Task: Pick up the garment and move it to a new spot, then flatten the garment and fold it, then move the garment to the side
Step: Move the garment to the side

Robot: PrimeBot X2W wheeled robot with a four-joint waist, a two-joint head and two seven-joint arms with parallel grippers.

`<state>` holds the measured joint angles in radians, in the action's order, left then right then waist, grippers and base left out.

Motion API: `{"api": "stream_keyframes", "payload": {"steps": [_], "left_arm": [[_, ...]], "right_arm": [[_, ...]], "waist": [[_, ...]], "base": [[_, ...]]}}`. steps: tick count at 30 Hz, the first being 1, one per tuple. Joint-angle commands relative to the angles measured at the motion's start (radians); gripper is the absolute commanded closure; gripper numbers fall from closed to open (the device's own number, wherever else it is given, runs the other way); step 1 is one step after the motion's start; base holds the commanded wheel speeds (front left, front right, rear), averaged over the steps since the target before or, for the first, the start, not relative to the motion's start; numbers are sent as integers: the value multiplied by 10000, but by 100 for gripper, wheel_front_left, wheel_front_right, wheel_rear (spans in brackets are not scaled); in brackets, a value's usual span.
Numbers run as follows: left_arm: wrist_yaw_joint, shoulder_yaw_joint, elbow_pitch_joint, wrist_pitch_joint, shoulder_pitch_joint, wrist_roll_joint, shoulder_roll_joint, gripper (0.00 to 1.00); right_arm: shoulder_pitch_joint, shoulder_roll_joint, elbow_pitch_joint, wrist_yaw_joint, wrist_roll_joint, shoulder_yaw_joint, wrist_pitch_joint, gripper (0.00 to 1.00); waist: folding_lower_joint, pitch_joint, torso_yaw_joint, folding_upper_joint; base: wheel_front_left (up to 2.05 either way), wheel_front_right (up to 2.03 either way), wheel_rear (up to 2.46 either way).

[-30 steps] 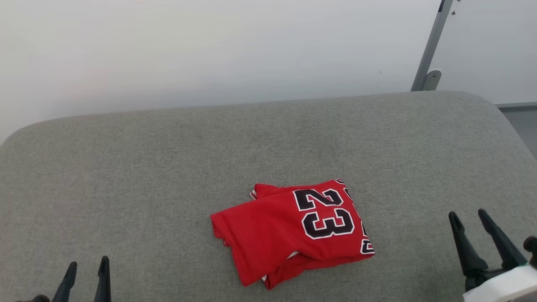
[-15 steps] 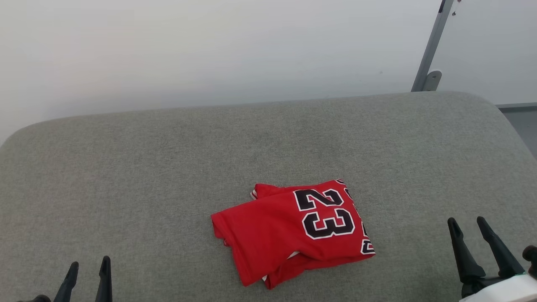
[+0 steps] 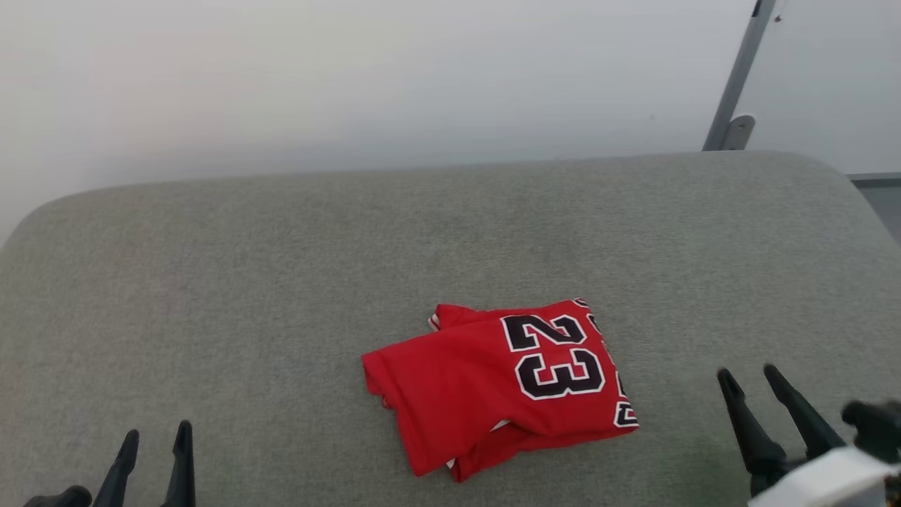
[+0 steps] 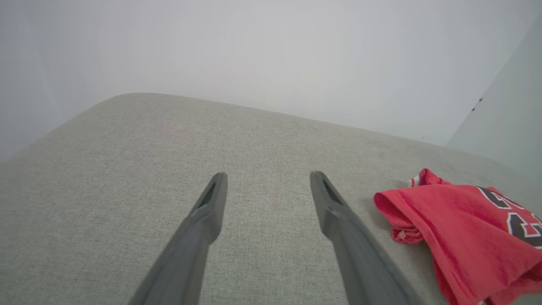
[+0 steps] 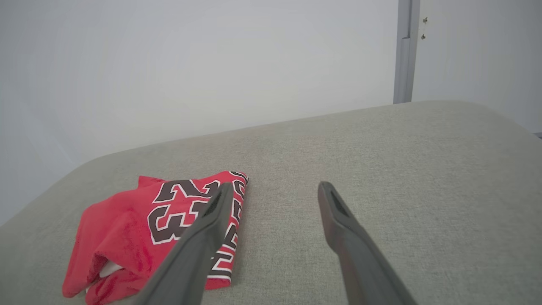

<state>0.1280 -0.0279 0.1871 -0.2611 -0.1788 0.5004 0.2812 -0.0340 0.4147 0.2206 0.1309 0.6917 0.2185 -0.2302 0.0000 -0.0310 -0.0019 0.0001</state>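
We see the folded garment [image 3: 496,387] lying on the grey cushion [image 3: 281,282]. Our left gripper [image 3: 158,429] and right gripper [image 3: 747,371] both gape wide, empty.

Red garment [image 3: 486,387], black white-outlined "23"; grey-green cushion [image 3: 281,267]; dark gripper fingers [image 3: 746,422].

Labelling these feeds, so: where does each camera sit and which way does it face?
Head view: on the head, looking forward and down at the garment on the grey surface; open left claw lower left, open right claw lower right.
Left wrist view: on that wrist, looking along its two fingers over the surface; garment at right.
Right wrist view: on that wrist, looking along its two fingers; garment at left.
Shared: all three show the garment.
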Motion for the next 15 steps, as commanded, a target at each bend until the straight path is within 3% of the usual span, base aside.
{"api": "stream_keyframes", "payload": {"steps": [1,6,15], "left_arm": [[37,58,-16,-51,162,49,5,0],[37,184,-23,-51,277,148,-5,0],[37,593,22,-51,805,231,-79,0]], "right_arm": [[396,190,-23,-4,190,281,238,0],[1116,637,15,-4,763,1045,1130,0],[3010,1523,532,-4,2058,2245,4373,0]], "waist": [[0,90,114,-1],[0,268,347,-1],[0,1096,1023,-1]], "base": [[0,0,0],[0,0,0],[0,0,0]]}}
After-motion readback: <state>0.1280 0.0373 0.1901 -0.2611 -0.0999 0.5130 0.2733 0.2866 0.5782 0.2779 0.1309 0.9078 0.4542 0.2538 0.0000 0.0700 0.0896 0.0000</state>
